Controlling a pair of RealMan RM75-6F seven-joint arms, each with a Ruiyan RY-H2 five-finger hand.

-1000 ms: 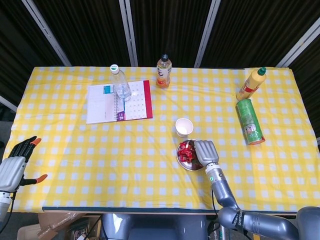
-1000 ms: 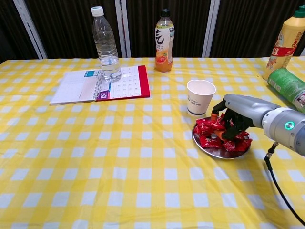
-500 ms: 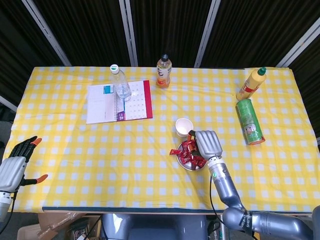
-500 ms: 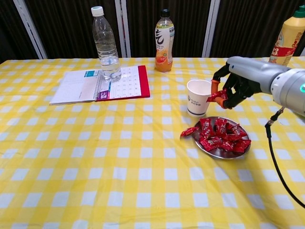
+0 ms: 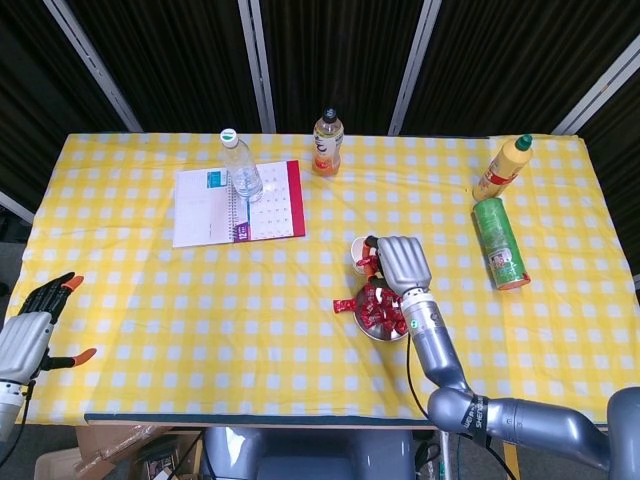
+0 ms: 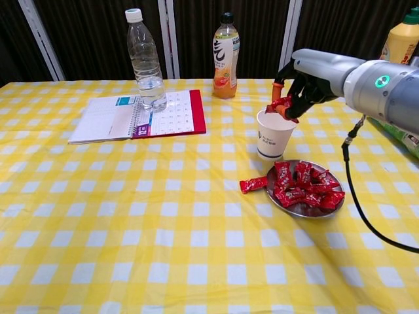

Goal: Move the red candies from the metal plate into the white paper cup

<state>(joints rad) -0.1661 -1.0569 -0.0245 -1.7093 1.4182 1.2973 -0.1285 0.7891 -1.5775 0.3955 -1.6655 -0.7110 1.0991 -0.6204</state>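
Note:
The metal plate (image 6: 300, 209) (image 5: 368, 328) holds a heap of red candies (image 6: 304, 185) (image 5: 381, 308). One red candy (image 6: 253, 185) (image 5: 344, 305) lies on the cloth just left of the plate. The white paper cup (image 6: 274, 135) (image 5: 362, 256) stands upright behind the plate. My right hand (image 6: 303, 82) (image 5: 396, 262) hovers over the cup's rim and pinches a red candy (image 6: 279, 104) above the opening. My left hand (image 5: 30, 328) hangs off the table's near left corner, fingers apart, holding nothing.
A notebook (image 6: 141, 115) with a water bottle (image 6: 144, 60) on it lies at the back left. An orange drink bottle (image 6: 224, 56) stands behind the cup. A yellow squeeze bottle (image 6: 396, 54) and a lying green can (image 5: 498, 242) are at the right.
My right hand lifted a candy off the plate and carried it up and left over the cup. One candy was knocked off the plate onto the cloth.

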